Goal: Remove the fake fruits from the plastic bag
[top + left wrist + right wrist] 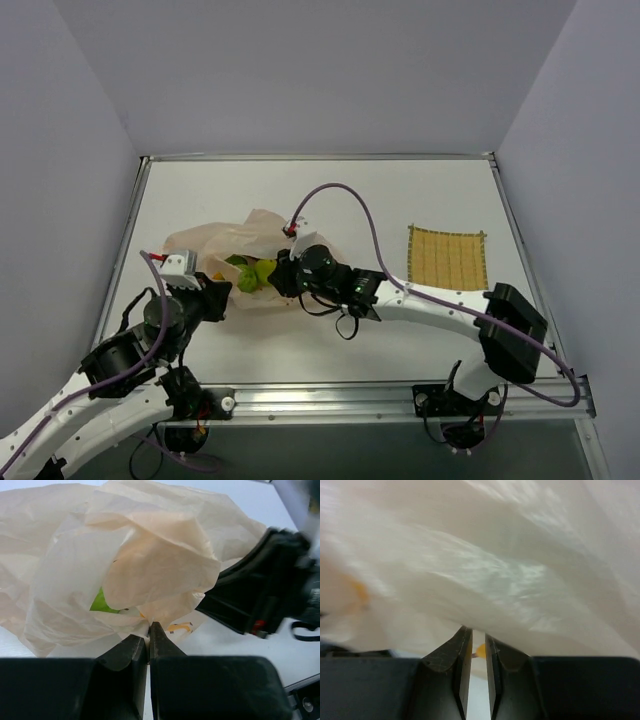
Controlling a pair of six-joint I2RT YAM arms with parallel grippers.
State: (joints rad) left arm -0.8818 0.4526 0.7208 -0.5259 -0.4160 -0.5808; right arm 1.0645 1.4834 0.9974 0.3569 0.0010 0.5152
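Pinching plastic bag, left end effector closed; right end effector barely open

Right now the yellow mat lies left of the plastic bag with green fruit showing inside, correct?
No: the top view shows the yellow mat lying right of the plastic bag, not left. Green fruit does show inside.

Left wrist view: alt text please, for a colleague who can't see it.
Left jaws, shut, pinch the lower edge of a crumpled peach bag that fills most of the frame. A green fruit peeks through its folds; the black right arm sits at the right.
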